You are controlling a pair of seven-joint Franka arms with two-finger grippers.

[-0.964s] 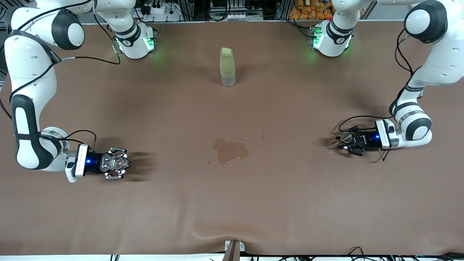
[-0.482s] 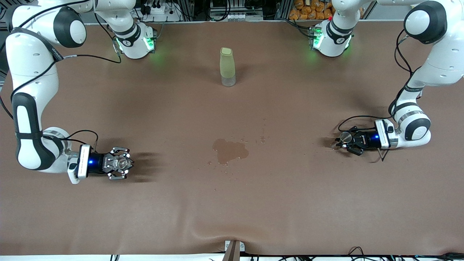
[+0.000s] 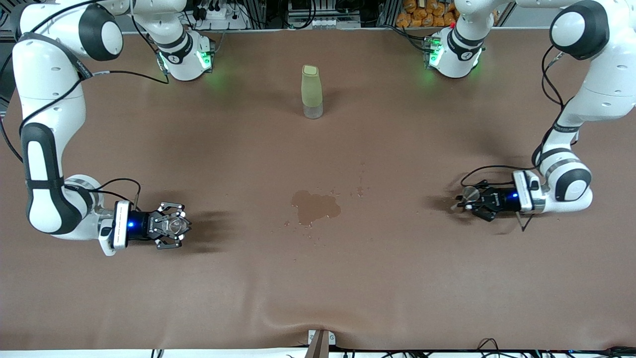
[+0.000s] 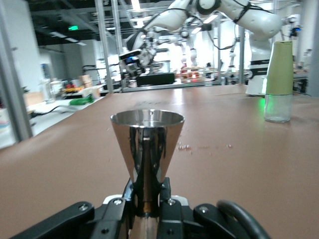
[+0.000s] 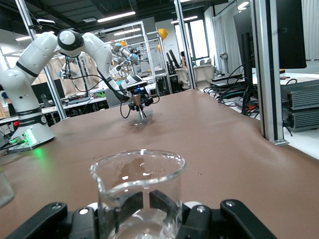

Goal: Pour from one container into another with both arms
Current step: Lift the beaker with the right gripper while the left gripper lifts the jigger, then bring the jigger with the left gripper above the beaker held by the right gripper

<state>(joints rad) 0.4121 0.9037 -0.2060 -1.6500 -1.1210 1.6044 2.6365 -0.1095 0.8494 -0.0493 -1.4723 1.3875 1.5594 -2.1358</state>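
Note:
My right gripper (image 3: 175, 225) holds the tiny clear glass cup (image 3: 171, 223) low over the table at the right arm's end, shut on it. In the right wrist view the cup (image 5: 135, 174) stands upright between the jaws of the gripper (image 5: 138, 211). My left gripper (image 3: 466, 200) is shut on the steel jigger (image 3: 470, 193) low over the left arm's end of the table. The left wrist view shows the jigger (image 4: 147, 139) upright, pinched at its waist by the gripper (image 4: 147, 201). The jigger (image 5: 139, 107) also shows far off in the right wrist view.
A tall pale-green bottle (image 3: 311, 92) stands mid-table near the robots' bases, also seen as the bottle (image 4: 279, 82) in the left wrist view. A wet puddle (image 3: 315, 206) with scattered drops lies at the table's middle between the two grippers.
Both grippers have shifted slightly toward the middle of the table with their loads. The bottle and puddle have stayed put.

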